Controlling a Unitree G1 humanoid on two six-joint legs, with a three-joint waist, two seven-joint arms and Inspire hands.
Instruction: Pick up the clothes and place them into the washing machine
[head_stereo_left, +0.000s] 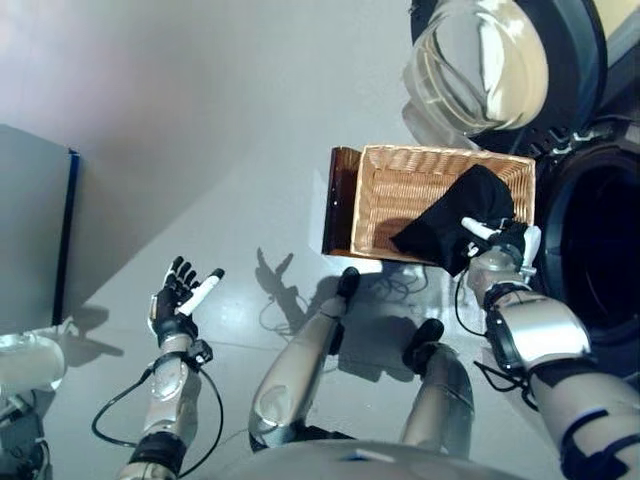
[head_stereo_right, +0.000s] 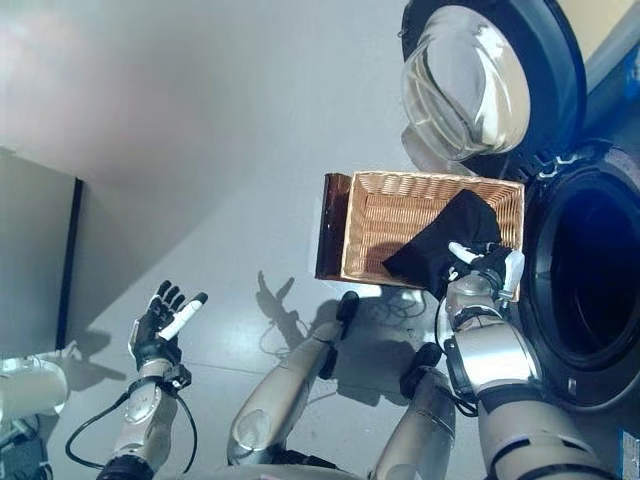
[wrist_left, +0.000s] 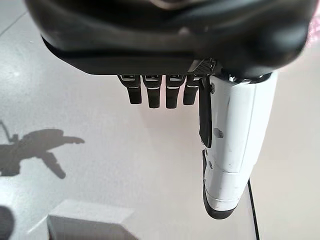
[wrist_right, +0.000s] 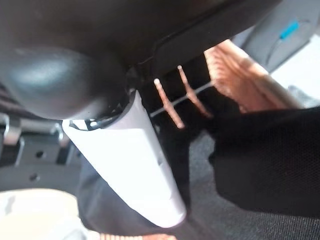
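A black garment (head_stereo_left: 460, 215) lies bunched in the near right corner of the shallow wicker basket (head_stereo_left: 440, 152) and hangs over its near rim. My right hand (head_stereo_left: 508, 240) is at that corner, its fingers curled into the cloth and its white-covered thumb (wrist_right: 135, 160) pressed on it; the garment also shows in the right wrist view (wrist_right: 270, 150). The washing machine's dark drum opening (head_stereo_left: 600, 240) is just right of the basket, and its glass door (head_stereo_left: 480, 65) stands open behind. My left hand (head_stereo_left: 178, 295) is held open and empty over the floor at the far left.
The basket rests on a low dark brown box (head_stereo_left: 340, 200). A grey panel (head_stereo_left: 30, 230) stands at the left edge, with a pale rounded object (head_stereo_left: 25, 360) below it. Grey floor lies between my left hand and the basket.
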